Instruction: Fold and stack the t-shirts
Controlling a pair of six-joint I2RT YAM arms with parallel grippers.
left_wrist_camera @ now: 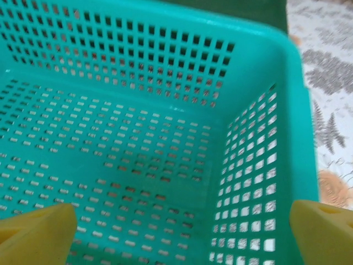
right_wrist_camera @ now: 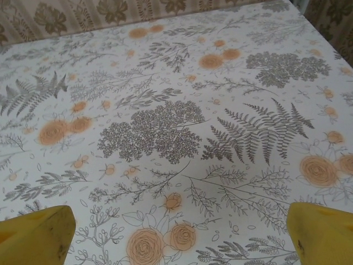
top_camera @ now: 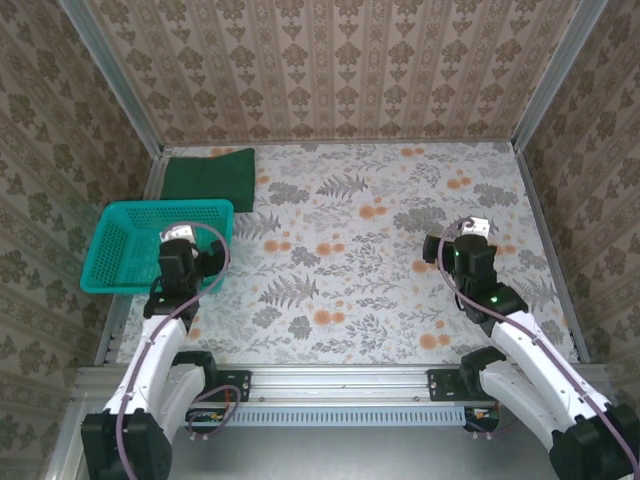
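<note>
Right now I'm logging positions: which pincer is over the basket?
The left pincer, above the teal basket; the right pincer hangs over the flowered table.

The folded dark green t-shirt (top_camera: 210,178) lies at the far left corner of the floral table (top_camera: 360,260), just beyond the teal mesh basket (top_camera: 150,206); the basket sits at the table's left edge; the left gripper (top_camera: 180,235) hangs over the basket's right half; the right gripper (top_camera: 476,228) hovers over bare table on the right, well apart from both.

The basket (left_wrist_camera: 259,36) partly hides the green t-shirt (left_wrist_camera: 259,10).
</note>
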